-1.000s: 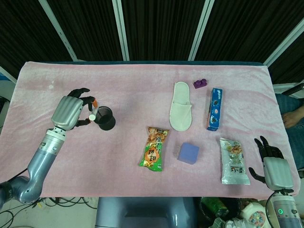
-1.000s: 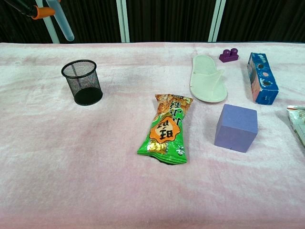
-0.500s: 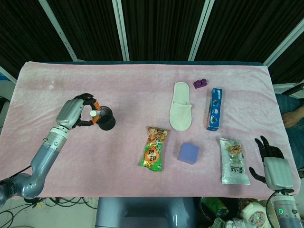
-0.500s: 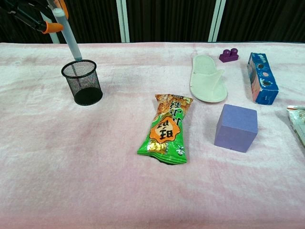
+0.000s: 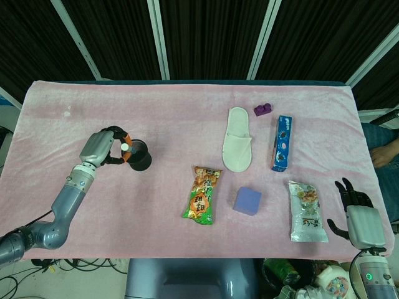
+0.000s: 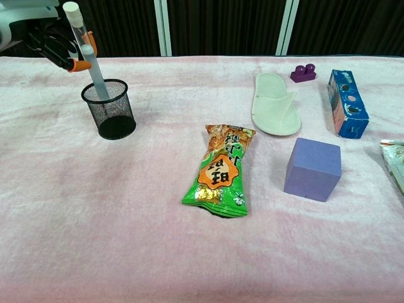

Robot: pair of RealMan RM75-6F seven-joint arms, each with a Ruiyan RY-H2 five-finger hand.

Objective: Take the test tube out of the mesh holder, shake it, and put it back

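At left of frame, the left robot hand point(image 6: 53, 44) pinches the tube point(image 6: 88, 60), its tip already inside the holder point(image 6: 109, 109), release remaining.

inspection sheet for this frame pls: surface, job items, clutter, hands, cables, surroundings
Surface: pink cloth covers the table.
Job's things: test tube tilted, lower end inside the black mesh holder, top still held.
Clutter: snack bag, purple cube, white slipper, blue box, purple brick, second packet.
Hands: left hand holds the tube; right hand idle over the table near its right edge, fingers apart.
Cables: wires on the floor.
Surroundings: dark curtains.
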